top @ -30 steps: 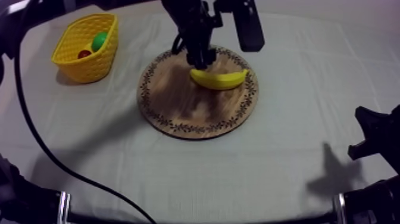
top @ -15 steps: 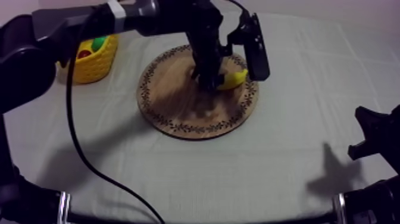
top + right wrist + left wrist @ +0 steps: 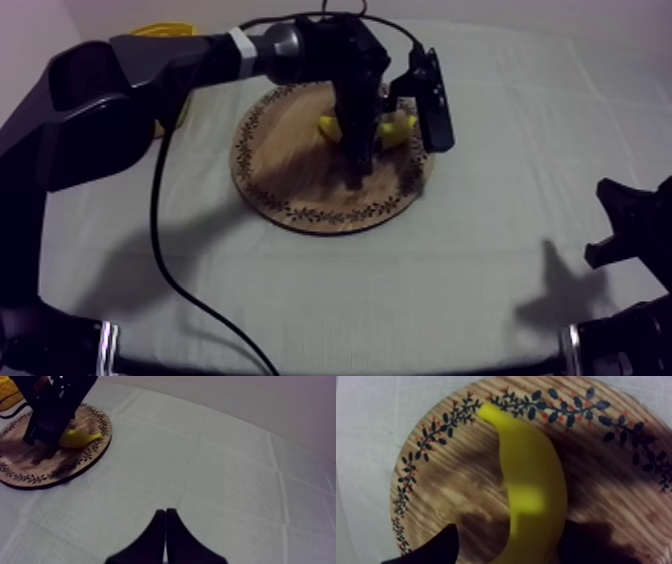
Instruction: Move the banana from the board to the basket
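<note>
Over the wooden board (image 3: 300, 185), my left gripper (image 3: 357, 150) hangs point-down on the end of its arm, which reaches in from the table's left side. Its two black fingers (image 3: 443, 548) are spread, not pinching anything. The banana (image 3: 533, 486) runs straight between them. One finger stands off one flank with bare wood showing in the gap. The other is hard against the opposite flank, and I cannot tell whether it touches the fruit. The banana lies flat on the board, on the half towards my right arm, with one tapered tip reaching the leaf-patterned rim. From above, its two yellow ends stick out on either side of the gripper, which covers its middle. From my right wrist camera it sits just under the left arm's black head, close to the board's right edge. My right gripper (image 3: 165, 521) is well apart from all this, low over the grey-white cloth (image 3: 300, 300) at the table's right side, its fingers pressed together into a narrow wedge with nothing in them. A sliver of the yellow basket (image 3: 162, 29) shows beyond the left arm, at the far left of the table, apart from the board.
</note>
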Tool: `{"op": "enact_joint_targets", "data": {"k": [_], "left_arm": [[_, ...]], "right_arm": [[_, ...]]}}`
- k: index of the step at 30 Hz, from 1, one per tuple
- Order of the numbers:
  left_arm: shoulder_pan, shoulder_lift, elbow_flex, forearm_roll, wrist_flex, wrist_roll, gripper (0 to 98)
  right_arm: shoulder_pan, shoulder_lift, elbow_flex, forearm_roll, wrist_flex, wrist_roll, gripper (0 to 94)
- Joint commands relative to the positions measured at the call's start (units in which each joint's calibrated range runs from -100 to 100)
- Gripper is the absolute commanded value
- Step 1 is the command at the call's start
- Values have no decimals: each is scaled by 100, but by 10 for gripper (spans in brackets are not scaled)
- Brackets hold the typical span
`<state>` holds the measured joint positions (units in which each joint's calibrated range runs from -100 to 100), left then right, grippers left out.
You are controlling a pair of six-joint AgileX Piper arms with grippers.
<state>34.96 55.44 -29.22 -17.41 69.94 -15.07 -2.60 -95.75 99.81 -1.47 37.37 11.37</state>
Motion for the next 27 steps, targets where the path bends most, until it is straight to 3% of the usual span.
{"op": "enact_joint_targets", "data": {"k": [1,5,10,14,21,27], "left_arm": [[-3,76,-48,-13,-6,-17,682],[-8,171,-163,-20,-5,-87,581],[-10,219,-273,-28,-17,-69,365],[-18,172,-273,-4,-20,-73,285],[-66,-220,-101,128,-18,-62,268],[-149,-1094,248,349,355,-152,287]], "right_arm": [[0,0,-3,-2,-3,-1,3],[0,0,-3,-2,-3,-1,3],[1,0,-3,-2,-3,-1,3],[0,0,-3,-2,-3,-1,3],[0,0,-3,-2,-3,-1,3],[0,0,-3,-2,-3,-1,3]]}}
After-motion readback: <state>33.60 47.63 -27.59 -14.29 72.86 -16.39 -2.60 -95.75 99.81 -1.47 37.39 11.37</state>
